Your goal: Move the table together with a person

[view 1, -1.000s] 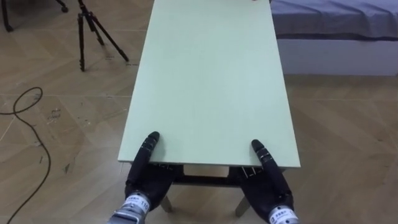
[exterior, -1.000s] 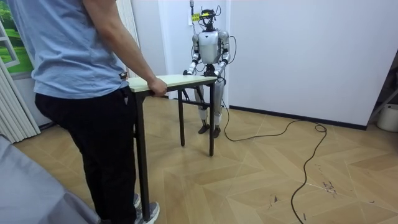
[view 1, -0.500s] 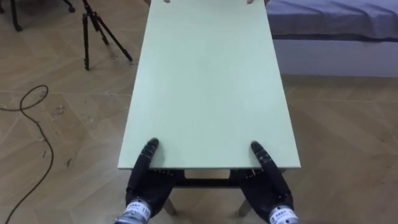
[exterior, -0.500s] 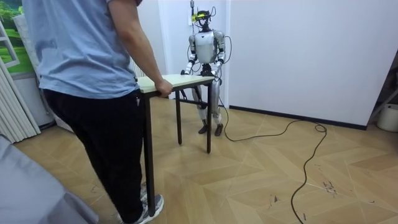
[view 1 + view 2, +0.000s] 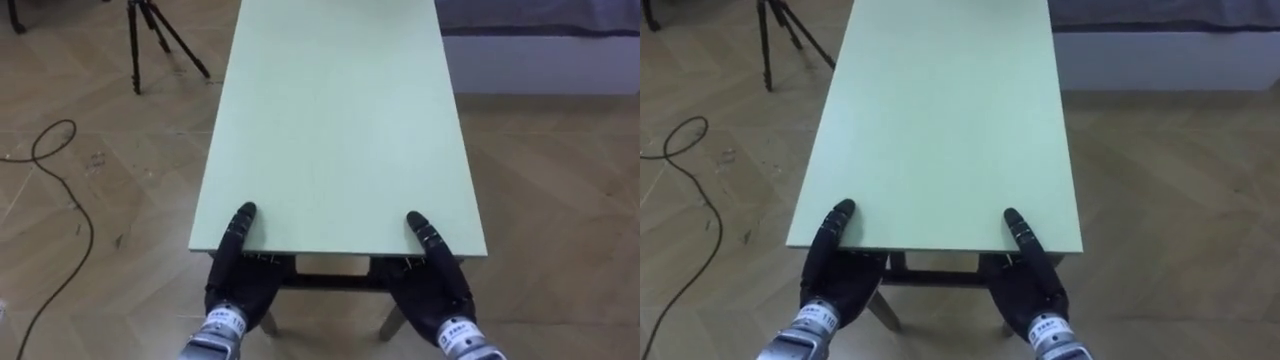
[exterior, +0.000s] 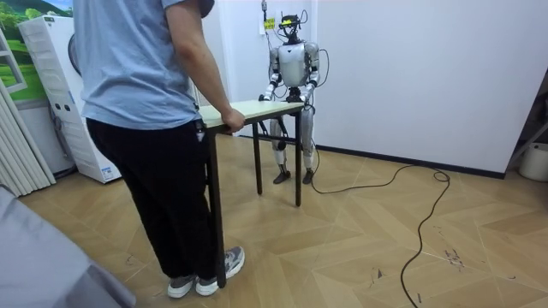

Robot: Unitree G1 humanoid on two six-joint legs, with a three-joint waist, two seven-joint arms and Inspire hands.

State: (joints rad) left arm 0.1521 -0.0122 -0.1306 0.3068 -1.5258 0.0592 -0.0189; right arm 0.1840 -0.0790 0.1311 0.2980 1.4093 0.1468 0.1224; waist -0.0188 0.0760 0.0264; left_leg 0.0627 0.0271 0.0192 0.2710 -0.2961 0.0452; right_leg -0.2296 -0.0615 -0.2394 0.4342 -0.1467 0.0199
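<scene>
Mid-carry: robot on one short end of the table, person on the other.

In the eye view, left hand (image 5: 238, 285) at 7 o'clock: thumb flat on the top, the rest tucked under the near edge, so I read it as clamped on the table (image 5: 340, 120). The top runs from both hands toward 12 o'clock. Right hand (image 5: 432, 290) at 5 o'clock has the same pinch on the same edge. In the room view, the person (image 6: 141, 103) grips the far end. My judgement: the next move calls for stepping in time with the person, with the top level and both grips firm.
</scene>
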